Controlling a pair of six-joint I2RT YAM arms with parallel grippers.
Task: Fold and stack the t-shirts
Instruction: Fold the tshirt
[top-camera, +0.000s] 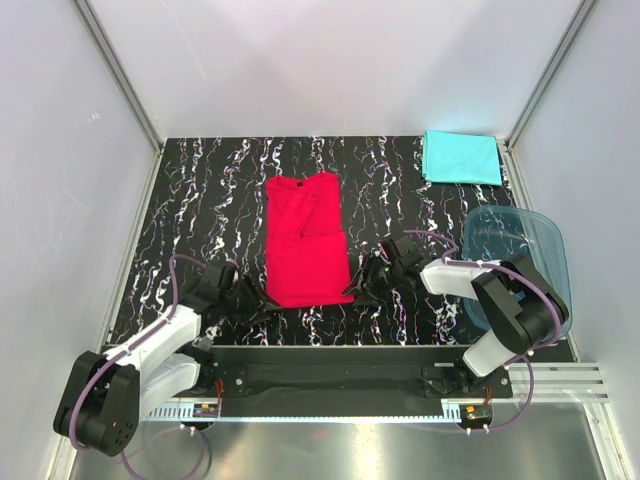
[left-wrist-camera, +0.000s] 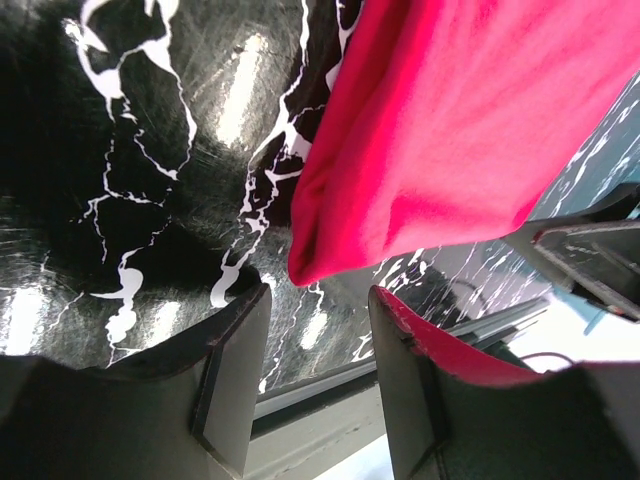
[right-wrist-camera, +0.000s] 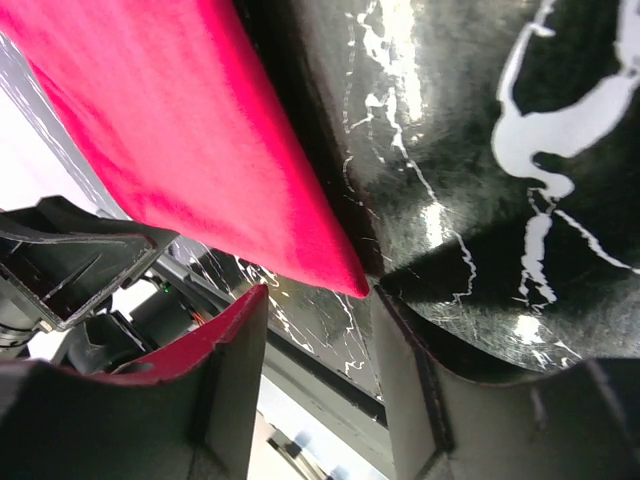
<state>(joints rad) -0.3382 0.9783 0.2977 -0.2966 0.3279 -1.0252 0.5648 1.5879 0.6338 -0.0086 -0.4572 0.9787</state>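
Observation:
The bright red t-shirt (top-camera: 305, 240) lies as a long narrow fold in the middle of the table, collar end at the back. The turquoise t-shirt (top-camera: 461, 157) sits folded at the back right corner. My left gripper (top-camera: 267, 301) is low at the red shirt's near left corner, and my right gripper (top-camera: 356, 291) is at its near right corner. In the left wrist view the red t-shirt (left-wrist-camera: 450, 120) ends just beyond the left gripper (left-wrist-camera: 318, 292), whose jaws stand apart with nothing between them. In the right wrist view the red t-shirt (right-wrist-camera: 190, 130) points its corner at the open right gripper (right-wrist-camera: 318, 292).
A translucent blue tub (top-camera: 545, 250) stands on the right, close behind the right arm. White walls with metal posts enclose the black marbled table (top-camera: 200, 210). A metal rail runs along the near edge.

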